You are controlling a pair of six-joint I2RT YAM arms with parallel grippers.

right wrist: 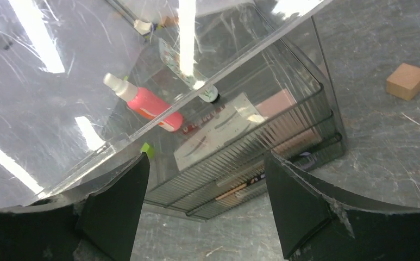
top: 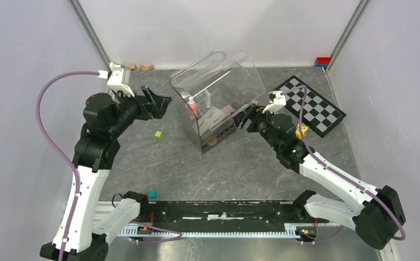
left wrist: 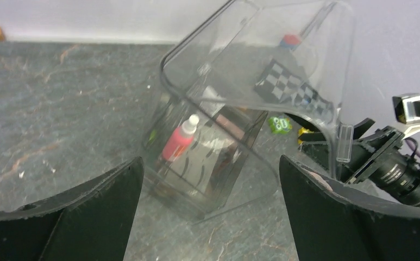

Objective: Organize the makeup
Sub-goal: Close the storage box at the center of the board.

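Observation:
A clear organizer case [top: 218, 122] stands mid-table, tilted, with its curved lid [top: 218, 70] raised. Inside it I see makeup: a pink tube [right wrist: 150, 106] with a white cap, a white eyebrow card [right wrist: 218, 133], a brown palette [right wrist: 278, 103], and thin pencils [right wrist: 234, 191] in the ribbed lower drawer. The pink tube [left wrist: 177, 142] also shows through the case's wall in the left wrist view. My left gripper [top: 161, 106] hangs open to the left of the case, apart from it. My right gripper [top: 245, 117] is open close by the case's right side, with nothing between its fingers.
A black-and-white checkerboard [top: 313, 106] lies at the back right. A green cube [top: 158, 134] and a teal cube [top: 152, 193] sit on the table left of the case. A wooden block [right wrist: 407, 80] lies right of the case. Small blocks [top: 142, 67] rest against the back wall.

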